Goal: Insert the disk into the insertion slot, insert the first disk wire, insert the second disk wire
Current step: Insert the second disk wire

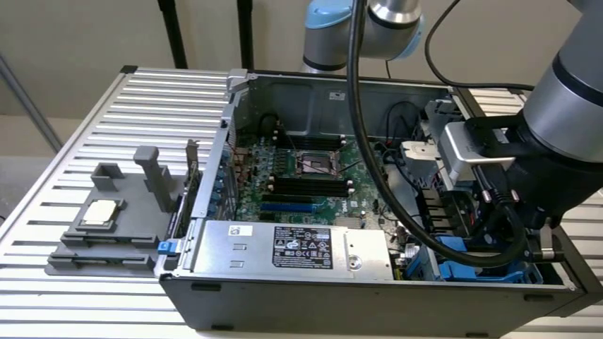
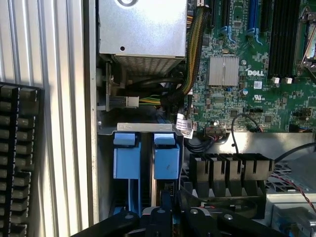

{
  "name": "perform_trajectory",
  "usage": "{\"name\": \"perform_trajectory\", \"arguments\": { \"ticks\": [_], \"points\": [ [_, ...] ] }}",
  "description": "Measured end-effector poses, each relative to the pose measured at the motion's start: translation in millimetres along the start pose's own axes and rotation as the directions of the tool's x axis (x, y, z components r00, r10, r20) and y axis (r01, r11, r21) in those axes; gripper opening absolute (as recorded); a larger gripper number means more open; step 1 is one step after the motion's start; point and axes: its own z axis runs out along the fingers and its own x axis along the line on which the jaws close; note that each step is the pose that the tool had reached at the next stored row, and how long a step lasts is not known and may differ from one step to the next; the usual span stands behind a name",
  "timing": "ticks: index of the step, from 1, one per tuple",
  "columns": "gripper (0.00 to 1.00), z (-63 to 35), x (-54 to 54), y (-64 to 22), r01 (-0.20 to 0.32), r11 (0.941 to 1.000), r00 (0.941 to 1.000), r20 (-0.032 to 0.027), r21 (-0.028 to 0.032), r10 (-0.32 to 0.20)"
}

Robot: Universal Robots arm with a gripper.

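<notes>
Slatted metal table (image 1: 113, 113) under a plain pale wall, carrying an open computer case (image 1: 377, 300) laid on its side. Grey robot arm (image 1: 565, 127) reaching down into the end of the case on the exterior view's right. Dark tool (image 2: 163, 217) low inside the case, hovering close over the insertion slot (image 2: 127, 163), also seen as blue plastic beneath the arm (image 1: 471, 272). The tool is nearly closed; cannot tell whether it is holding anything. Just ahead of the tool, two bright blue rails with tabs side by side in the slot, with a dark narrow gap between. Cannot tell from these whether the disk sits between them. Beyond the slot, a bundle of wires with a white tag (image 2: 185, 127), then the silver power-supply box (image 2: 143, 29). Beside the tool, a black ribbed block (image 2: 232, 170), with the green motherboard (image 2: 247, 98) past it. Well apart from the tool, on the table at the exterior view's left, a grey fixture (image 1: 104, 226).
</notes>
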Motion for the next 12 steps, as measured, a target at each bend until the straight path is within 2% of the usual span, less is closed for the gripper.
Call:
{"name": "perform_trajectory", "arguments": {
  "ticks": [12],
  "points": [
    [0.16, 3.0, 0.3, -0.7, 0.0, 1.0, 1.0, 0.0, 0.0, 0.0]
  ]
}}
